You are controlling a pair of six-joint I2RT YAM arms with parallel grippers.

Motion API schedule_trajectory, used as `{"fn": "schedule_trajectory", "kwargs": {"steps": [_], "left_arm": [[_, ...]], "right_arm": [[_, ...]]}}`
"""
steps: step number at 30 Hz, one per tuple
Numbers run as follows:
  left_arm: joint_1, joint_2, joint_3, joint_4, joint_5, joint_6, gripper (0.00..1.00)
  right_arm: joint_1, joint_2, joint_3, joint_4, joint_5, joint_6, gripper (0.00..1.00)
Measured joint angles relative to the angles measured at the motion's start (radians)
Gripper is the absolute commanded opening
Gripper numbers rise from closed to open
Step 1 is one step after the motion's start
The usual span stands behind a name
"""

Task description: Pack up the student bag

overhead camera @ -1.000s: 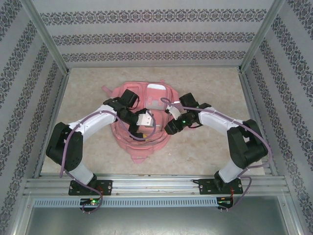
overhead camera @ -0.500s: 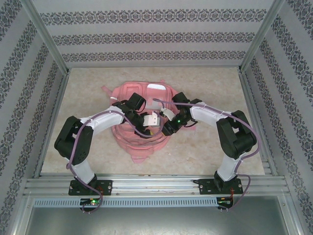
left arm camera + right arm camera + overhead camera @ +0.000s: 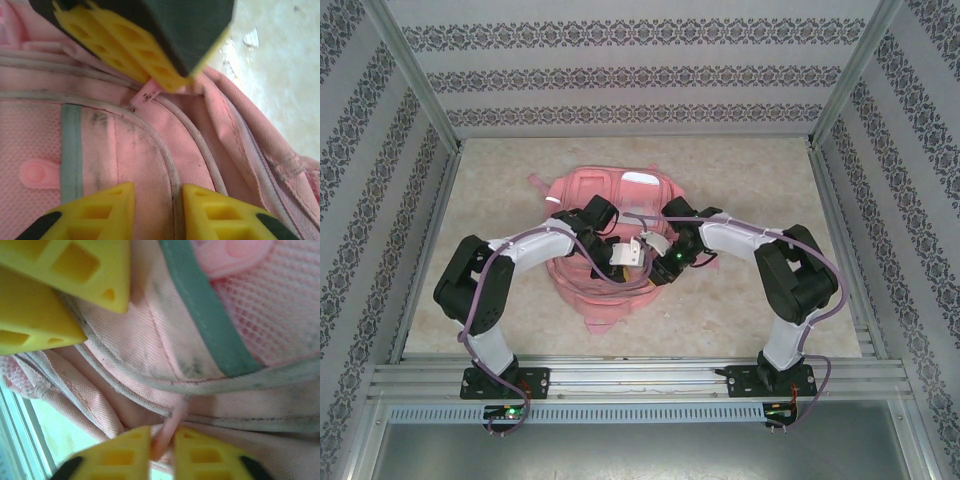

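From above, the student bag (image 3: 605,295) lies flat in the middle of a beige, marbled table (image 3: 750,190). The table is closed in on three sides by walls (image 3: 620,80) papered in pale bands with dark flowered stripes. A metal rail (image 3: 640,380) runs along the near edge, where the arms are bolted. The left arm (image 3: 520,245) and right arm (image 3: 740,235) both bend in over the bag, their ends close together above its middle.

From the left wrist, the left gripper (image 3: 157,187) sits low on the pink fabric with a piped seam running up between its yellow fingers (image 3: 117,210). A narrow gap is left between them, and I cannot tell whether they grip the seam. A grey strip (image 3: 71,150) crosses the scuffed pocket panel, and bare table shows at the upper right.

From the right wrist, the right gripper (image 3: 162,435) has its fingers closing around a pink pull tab (image 3: 172,420) at the bag's seam.
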Motion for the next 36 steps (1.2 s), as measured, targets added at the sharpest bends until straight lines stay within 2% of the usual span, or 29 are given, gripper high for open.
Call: {"fn": "schedule_trajectory", "kwargs": {"steps": [4,9,18,22,27,36], "left_arm": [[-0.001,0.013,0.011,-0.025,-0.01,0.039,0.0],[-0.006,0.01,0.019,-0.031,-0.021,0.074,0.0],[-0.003,-0.027,0.003,-0.012,0.001,0.131,0.0],[0.013,-0.027,-0.026,0.013,0.03,0.156,0.0],[0.029,-0.049,-0.071,0.051,0.051,0.185,0.0],[0.041,-0.066,-0.103,0.067,0.047,0.262,0.0]], "right_arm": [[-0.016,-0.018,-0.028,0.018,0.005,0.014,0.0],[-0.029,-0.086,-0.059,0.042,0.045,0.0,0.0],[-0.014,-0.226,-0.125,0.166,0.2,-0.116,0.0],[-0.013,-0.269,-0.204,0.288,0.274,-0.199,0.0],[-0.017,-0.296,-0.294,0.425,0.285,-0.301,0.0],[-0.018,-0.3,-0.394,0.682,0.344,-0.331,0.0]]}}
